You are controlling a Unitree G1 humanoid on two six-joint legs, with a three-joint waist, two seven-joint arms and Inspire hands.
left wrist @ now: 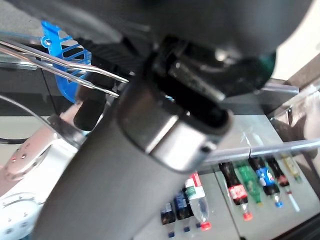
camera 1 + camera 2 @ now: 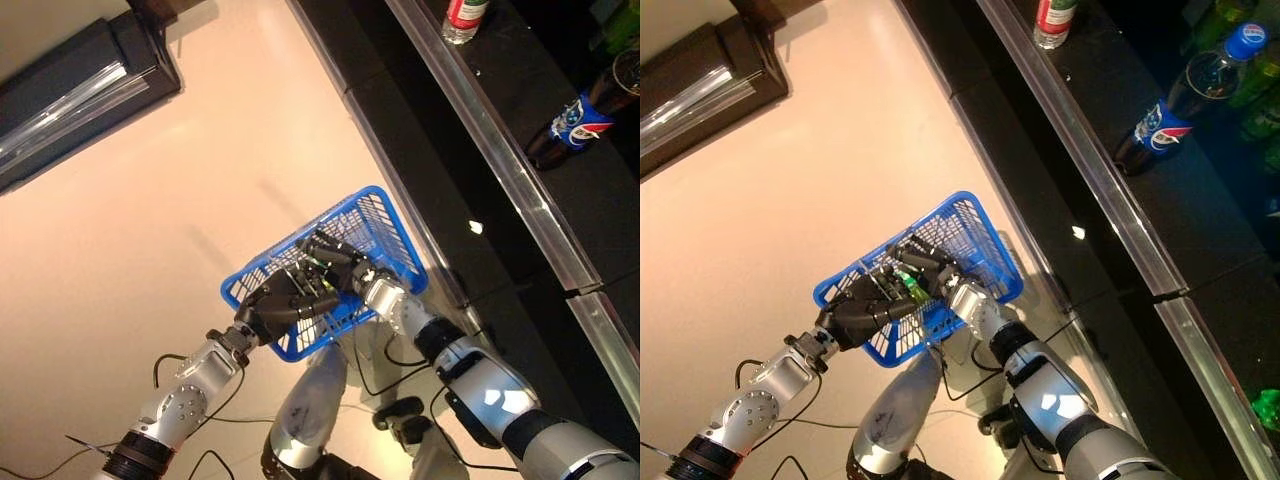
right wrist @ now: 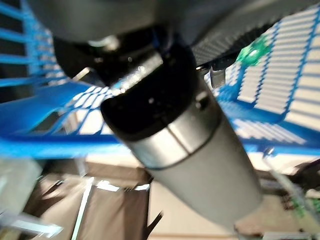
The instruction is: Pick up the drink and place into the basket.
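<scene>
Right now, in the left eye view, both hands meet over the blue basket, which hangs above the pale floor. The left hand has its fingers curled around the thin metal handles of the basket. The right hand reaches into the basket from the right, with its fingers spread wide open.

In the right eye view, a bit of bright green peeks out between the two hands, inside the basket. I think this is the drink, a small bottle with a green top (most of it is hidden by fingers). More bottles stand on the dark shelf far to the right, such as a cola bottle with a blue cap.

The left wrist view shows mostly the arm itself, a corner of the basket, and a row of bottles far off. I cannot tell the fingers here.

The right wrist view shows the blue bars of the basket very close and a green spot behind them.

The drink is probably light and hard, with a smooth, slippery side. It is best held around its middle, not by the thin top, so it does not slide out.
</scene>
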